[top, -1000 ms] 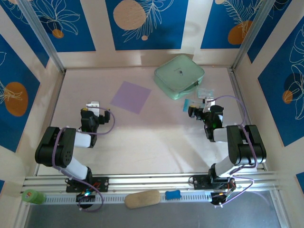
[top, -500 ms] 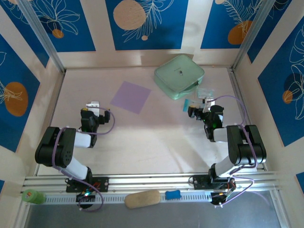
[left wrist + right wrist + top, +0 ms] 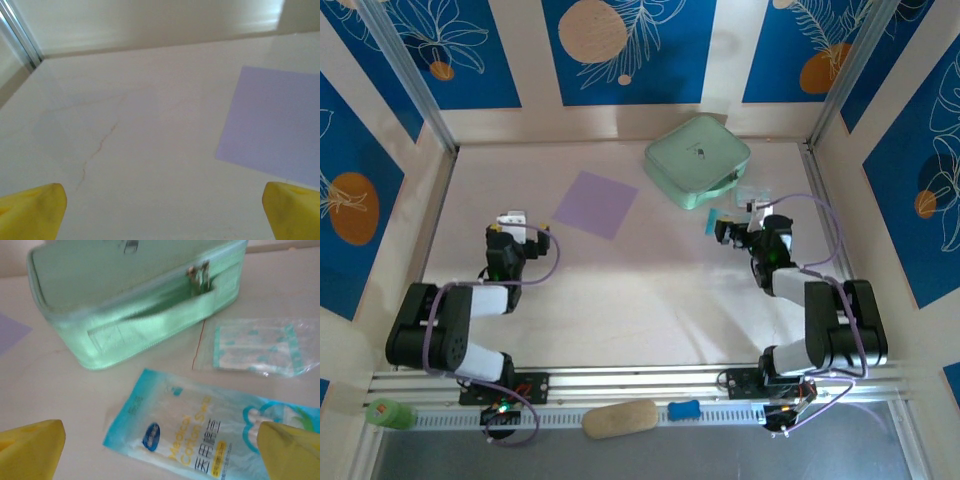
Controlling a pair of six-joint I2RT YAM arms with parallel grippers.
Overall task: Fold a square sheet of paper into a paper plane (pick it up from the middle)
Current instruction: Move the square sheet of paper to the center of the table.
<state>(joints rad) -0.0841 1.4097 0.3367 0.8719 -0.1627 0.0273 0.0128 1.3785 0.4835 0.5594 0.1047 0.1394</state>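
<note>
From above, the paper [image 3: 595, 204] lies flat and unfolded between my left gripper [image 3: 513, 222] and the green case [image 3: 697, 160]; I judge nothing's begun. Left wrist: fingers [image 3: 35, 210] spread wide, empty, paper ahead-right. Right wrist: right gripper [image 3: 160, 450] gaping, empty, over a blue packet [image 3: 200, 432].

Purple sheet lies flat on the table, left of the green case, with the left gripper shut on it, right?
No. The left gripper is open and apart from the square sheet of paper, as the left wrist view shows. The sheet does lie flat, left of the mint-green case.

Robot lab — walled table [image 3: 650, 280], aluminium rail [image 3: 640, 382]
</note>
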